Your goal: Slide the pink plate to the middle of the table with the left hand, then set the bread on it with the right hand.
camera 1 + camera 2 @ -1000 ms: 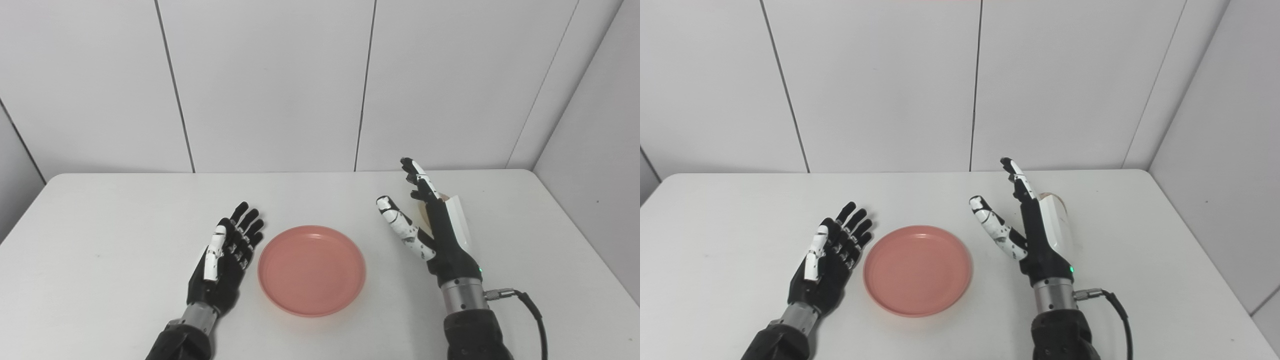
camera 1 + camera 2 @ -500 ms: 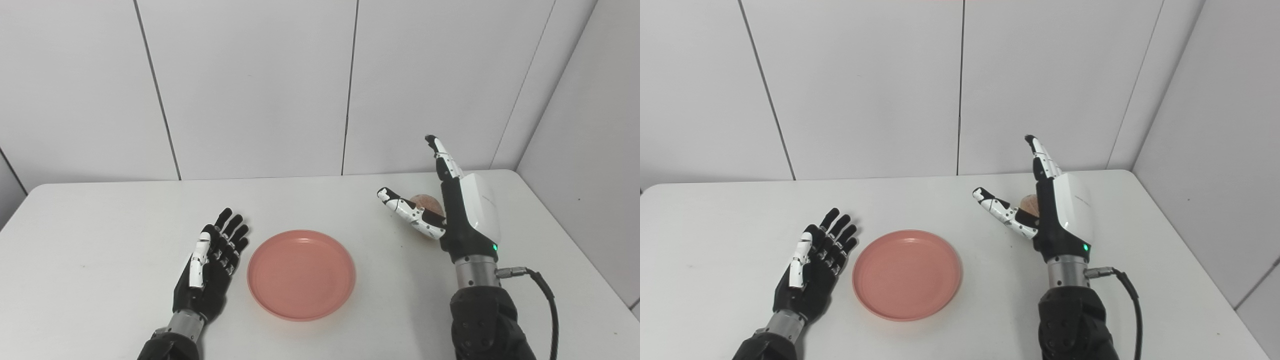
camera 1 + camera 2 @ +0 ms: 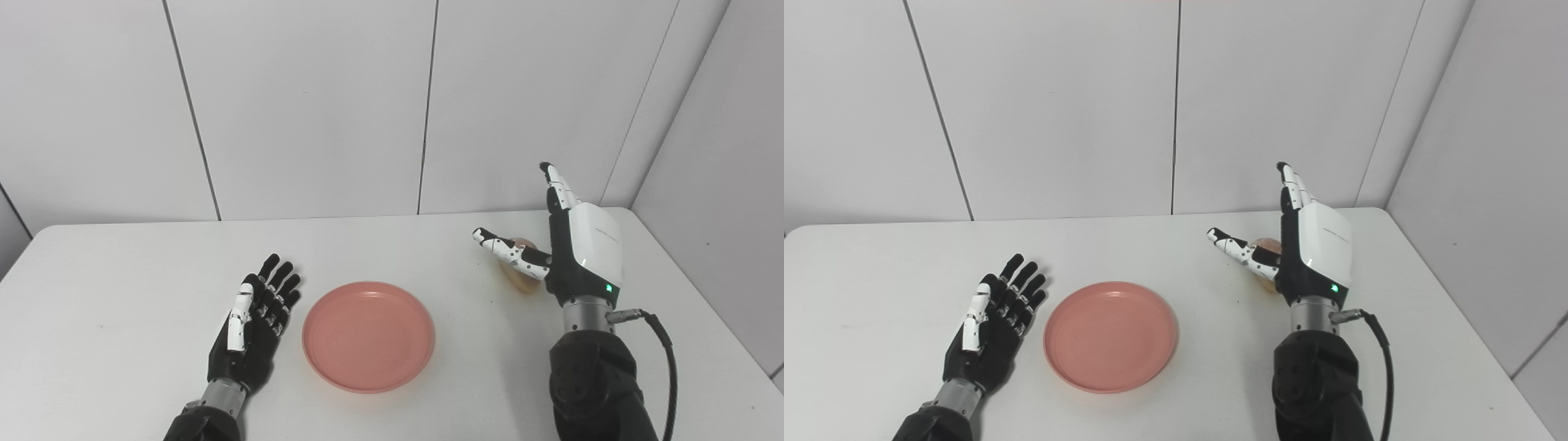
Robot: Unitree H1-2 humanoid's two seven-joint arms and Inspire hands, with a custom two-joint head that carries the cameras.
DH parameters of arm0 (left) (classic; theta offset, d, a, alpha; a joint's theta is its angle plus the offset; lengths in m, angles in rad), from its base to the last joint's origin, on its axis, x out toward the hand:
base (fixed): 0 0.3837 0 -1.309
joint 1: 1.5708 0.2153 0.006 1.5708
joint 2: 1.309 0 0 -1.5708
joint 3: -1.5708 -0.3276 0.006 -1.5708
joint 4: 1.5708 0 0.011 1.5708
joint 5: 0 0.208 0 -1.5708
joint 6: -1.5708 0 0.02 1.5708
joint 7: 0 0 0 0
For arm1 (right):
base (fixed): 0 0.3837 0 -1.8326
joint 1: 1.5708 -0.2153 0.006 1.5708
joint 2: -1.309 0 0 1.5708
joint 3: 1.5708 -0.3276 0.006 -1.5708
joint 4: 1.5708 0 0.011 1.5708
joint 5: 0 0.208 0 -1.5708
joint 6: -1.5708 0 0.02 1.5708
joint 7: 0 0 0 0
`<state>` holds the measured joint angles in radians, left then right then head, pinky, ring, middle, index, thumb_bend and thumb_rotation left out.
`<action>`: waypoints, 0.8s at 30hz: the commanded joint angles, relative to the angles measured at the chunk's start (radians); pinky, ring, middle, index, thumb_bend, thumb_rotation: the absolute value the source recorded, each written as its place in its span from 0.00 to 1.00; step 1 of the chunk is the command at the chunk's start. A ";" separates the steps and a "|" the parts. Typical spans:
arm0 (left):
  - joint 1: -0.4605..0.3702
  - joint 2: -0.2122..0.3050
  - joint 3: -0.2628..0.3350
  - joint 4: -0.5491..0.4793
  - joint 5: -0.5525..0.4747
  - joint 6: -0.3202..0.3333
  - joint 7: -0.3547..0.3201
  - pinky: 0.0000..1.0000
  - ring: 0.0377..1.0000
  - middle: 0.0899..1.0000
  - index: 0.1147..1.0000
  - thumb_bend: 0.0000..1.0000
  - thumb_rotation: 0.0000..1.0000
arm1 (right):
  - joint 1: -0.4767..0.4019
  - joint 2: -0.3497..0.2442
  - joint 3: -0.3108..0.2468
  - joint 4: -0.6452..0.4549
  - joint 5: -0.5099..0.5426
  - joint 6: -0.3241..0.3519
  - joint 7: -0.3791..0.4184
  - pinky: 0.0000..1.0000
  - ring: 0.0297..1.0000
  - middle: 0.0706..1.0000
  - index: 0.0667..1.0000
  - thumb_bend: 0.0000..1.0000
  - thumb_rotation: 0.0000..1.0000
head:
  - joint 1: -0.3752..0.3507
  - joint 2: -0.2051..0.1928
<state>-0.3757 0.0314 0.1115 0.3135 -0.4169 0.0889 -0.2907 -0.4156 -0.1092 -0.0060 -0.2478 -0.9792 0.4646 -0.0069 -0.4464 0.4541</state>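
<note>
Pink plate (image 3: 368, 335) empty; left robot hand (image 3: 254, 324) beside it, spread wide (palm up); right robot hand (image 3: 566, 254) wide at the bread (image 3: 522, 269).

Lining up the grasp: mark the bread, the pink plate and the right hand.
bread (image 3: 1269, 245), right eye view, visible top crust.
pink plate (image 3: 368, 335), left eye view, bare centre.
right hand (image 3: 585, 248), left eye view, white back shell.

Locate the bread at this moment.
The bread lies on the table, right of the pink plate, mostly hidden behind the open right hand, whose thumb crosses in front of it.
</note>
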 commanded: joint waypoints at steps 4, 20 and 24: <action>0.057 0.018 0.017 0.046 -0.008 0.035 -0.003 1.00 0.96 0.96 0.95 0.31 1.00 | -0.076 0.013 -0.050 0.036 -0.102 0.005 0.084 0.81 0.92 0.94 0.96 0.81 0.66 | -0.001 0.004; 0.061 0.029 0.016 0.037 -0.015 0.048 -0.006 1.00 0.96 0.96 0.95 0.31 1.00 | -0.164 0.000 -0.112 0.259 -0.129 0.005 0.110 0.92 0.95 0.96 0.97 0.82 0.62 | -0.003 0.006; 0.062 0.032 0.016 0.035 -0.019 0.053 -0.007 1.00 0.96 0.96 0.95 0.31 1.00 | -0.181 0.005 -0.128 0.306 -0.128 0.005 0.102 0.92 0.95 0.95 0.96 0.85 0.63 | -0.007 0.011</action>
<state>-0.3743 0.0482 0.1210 0.3071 -0.4377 0.1024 -0.2967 -0.5438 -0.0907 -0.1272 0.0710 -1.1044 0.4729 0.1228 -0.4541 0.4633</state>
